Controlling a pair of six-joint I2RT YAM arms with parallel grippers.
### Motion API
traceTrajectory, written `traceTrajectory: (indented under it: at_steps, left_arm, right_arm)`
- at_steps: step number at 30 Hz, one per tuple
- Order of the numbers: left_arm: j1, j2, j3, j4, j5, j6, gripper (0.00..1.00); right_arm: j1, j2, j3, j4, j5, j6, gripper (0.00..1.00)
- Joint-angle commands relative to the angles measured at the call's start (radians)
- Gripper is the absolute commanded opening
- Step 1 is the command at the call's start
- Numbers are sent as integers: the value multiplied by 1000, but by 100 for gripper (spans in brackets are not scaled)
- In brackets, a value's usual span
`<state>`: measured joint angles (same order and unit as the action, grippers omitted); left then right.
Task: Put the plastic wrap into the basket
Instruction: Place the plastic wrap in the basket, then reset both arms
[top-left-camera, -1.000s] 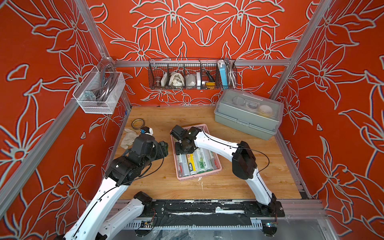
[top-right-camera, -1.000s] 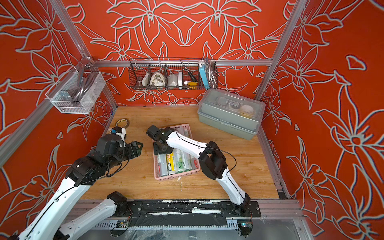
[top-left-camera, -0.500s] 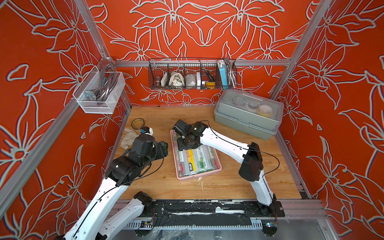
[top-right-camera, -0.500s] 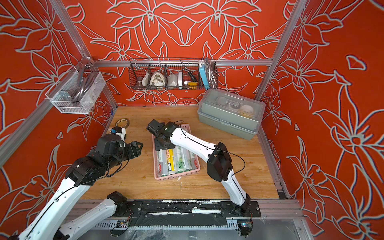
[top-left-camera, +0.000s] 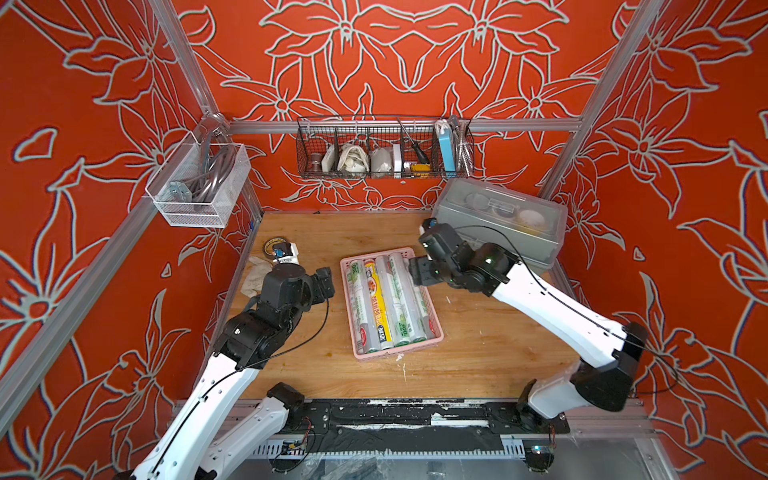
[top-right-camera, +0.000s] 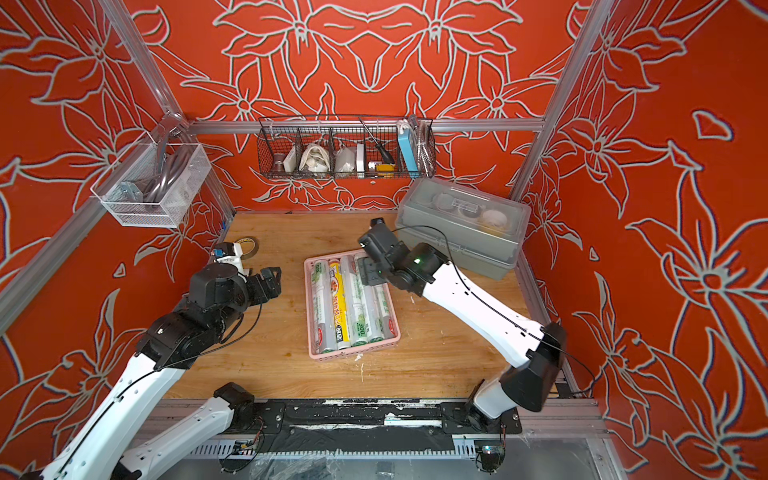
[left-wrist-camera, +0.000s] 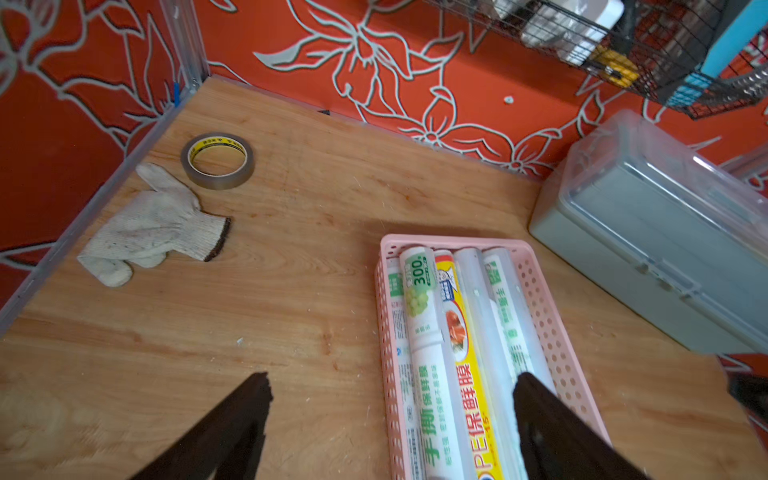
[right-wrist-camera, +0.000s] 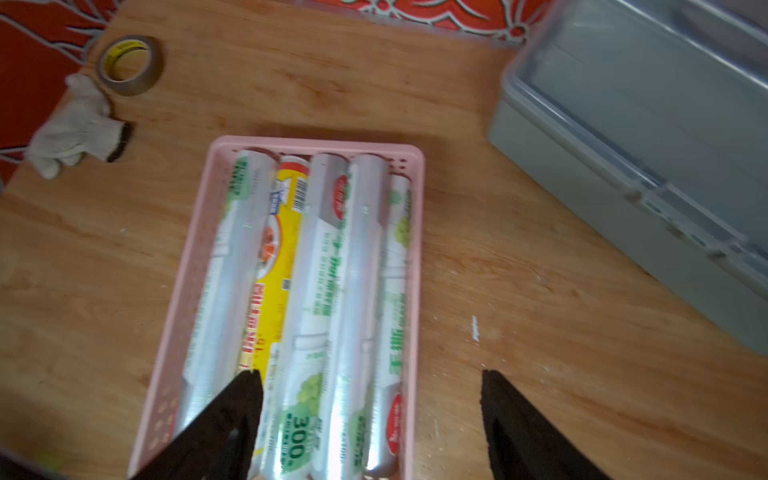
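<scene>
I see the plastic wrap (top-left-camera: 386, 303) lying in the pink basket (top-left-camera: 399, 354) at the middle of the desk (top-left-camera: 332, 232). The rolls lie side by side along the basket's length, one yellow among the white-green ones. My left hand (left-wrist-camera: 390, 386) is wide open and holds nothing. In its wrist view one finger (left-wrist-camera: 232, 424) shows over bare wood and the other over the rolls. In both top views it hangs just to the left of the basket. My right hand (right-wrist-camera: 370, 378) is also spread open and empty, near the basket's far right corner, with one finger (right-wrist-camera: 224, 415) over the rolls and the other over the desk. A brown tape ring (left-wrist-camera: 217, 160) and a white glove (left-wrist-camera: 153, 228) lie by the left wall. A grey lidded box (top-left-camera: 511, 224) sits at the far right.
</scene>
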<state>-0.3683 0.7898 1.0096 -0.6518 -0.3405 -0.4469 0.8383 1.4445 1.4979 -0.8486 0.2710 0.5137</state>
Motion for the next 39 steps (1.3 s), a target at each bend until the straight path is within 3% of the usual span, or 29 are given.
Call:
traceTrajectory:
  at_steps: [1,4,10,15,18,23,29,32,34,39]
  left_arm:
    - [43,3,-63,159,-58,46,98]
    - [86,3,-148,281,-61,80,98]
    - [166,15,-367,550,-147,155,98]
    - [242,56,-540,767,-214,176,98]
    - [297,120,-606,878,-199,201,98]
    - [356,298,-655,1058,-149,266,98]
    - [412,428,-665,1188,-57,252,98]
    - [410,490,-706,1313,-2,283,97]
    - [406,485,-700,1292,10,289,98]
    - [406,472,-760,1392,57,312,98]
  right_arm:
    - [-89,-117,-202,158,38,-121,92]
    - [-168,-242,-400,299,70,-221,100]
    - [-285,-452,-801,682,174,-445,100]
    - [-483,-510,-1017,887,126,-435,99]
    - [-600,-490,-1038,922,61,-436,100]
    - [-707,-408,-1138,1166,17,-480,100]
    - [-769,-282,-1211,1473,-38,-541,100]
    - [-822,-219,-1145,1409,-131,-510,99]
    - [-831,-197,-1130,1411,-174,-506,100]
    - [-831,-25,-1264,1834,-222,-503,100]
